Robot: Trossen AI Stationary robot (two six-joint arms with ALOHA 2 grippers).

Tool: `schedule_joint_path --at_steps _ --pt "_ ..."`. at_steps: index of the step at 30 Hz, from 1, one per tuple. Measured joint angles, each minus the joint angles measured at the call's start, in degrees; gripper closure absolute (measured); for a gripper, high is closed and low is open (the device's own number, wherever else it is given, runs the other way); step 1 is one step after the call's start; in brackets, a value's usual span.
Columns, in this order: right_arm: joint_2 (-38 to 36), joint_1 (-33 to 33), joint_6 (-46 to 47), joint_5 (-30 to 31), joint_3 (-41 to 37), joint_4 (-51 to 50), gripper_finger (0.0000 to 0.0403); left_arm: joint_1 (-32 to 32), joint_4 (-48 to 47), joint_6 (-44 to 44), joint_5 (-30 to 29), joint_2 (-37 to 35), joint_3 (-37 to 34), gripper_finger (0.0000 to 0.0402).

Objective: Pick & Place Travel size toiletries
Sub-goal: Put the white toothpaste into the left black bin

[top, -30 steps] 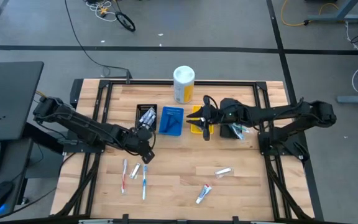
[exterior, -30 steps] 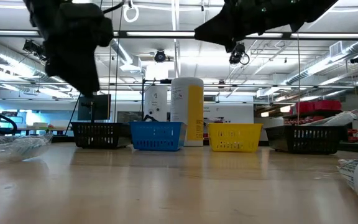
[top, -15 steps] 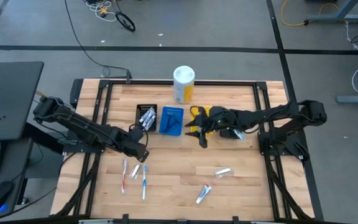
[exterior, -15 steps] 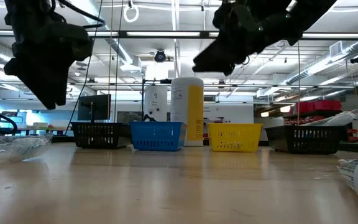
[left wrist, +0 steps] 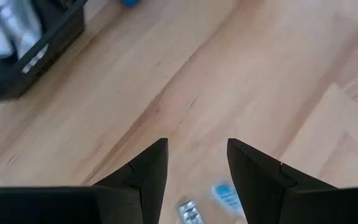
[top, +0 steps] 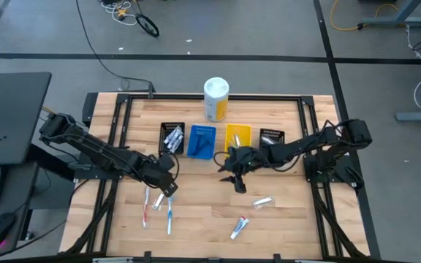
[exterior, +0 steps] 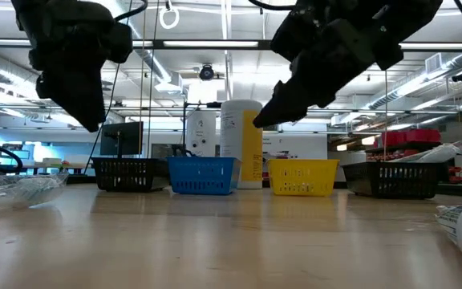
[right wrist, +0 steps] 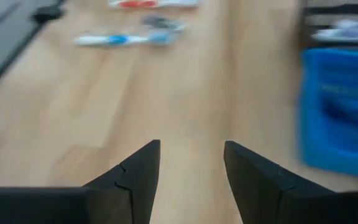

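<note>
Several travel toiletries lie loose on the wooden tabletop [top: 196,212]: a red toothbrush [top: 146,207], a blue toothbrush [top: 170,212] and three small items [top: 262,201]. Above the toothbrushes hangs the left claw [top: 169,186], fingers apart and empty. The right claw [top: 236,177], also spread and empty, hangs just in front of the blue bin [top: 201,141] and yellow bin [top: 237,134].

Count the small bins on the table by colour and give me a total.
Black bins: 2, one next to the blue, one next to the yellow
Blue bin: 1
Yellow bin: 1
Total: 4
</note>
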Motion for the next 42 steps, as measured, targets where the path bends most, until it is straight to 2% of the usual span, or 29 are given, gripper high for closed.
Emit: schedule_joint_path --at_steps 5,10,12,19,29,36,42 --pt "0.8 4.0 1.5 -11.3 0.0 -3.9 0.0214 0.0 1.1 3.3 -2.4 0.0 0.0 0.0228" --pt "0.9 10.4 0.7 -14.4 0.0 -7.1 0.0215 0.0 1.1 3.3 -4.0 0.0 0.0 0.0228" --pt "0.9 13.2 -0.5 -13.7 0.0 -7.0 0.0215 0.0 1.1 3.3 -4.4 0.0 0.0 0.0228" --pt "3.3 20.2 -2.4 -5.4 0.0 -7.6 0.0216 0.0 1.2 3.7 -4.4 0.0 0.0 0.0228" --pt "10.1 26.3 0.1 -4.9 0.0 -2.0 0.0216 0.0 1.1 5.0 -4.7 0.0 0.0 0.0228" --pt "12.4 27.6 0.0 1.2 0.2 0.3 0.0216 0.0 0.8 5.0 -9.8 0.0 0.0 0.0228" --pt "12.9 27.5 -0.6 5.2 0.1 2.0 0.0219 0.0 0.8 6.2 -9.8 0.0 0.0 0.0228"
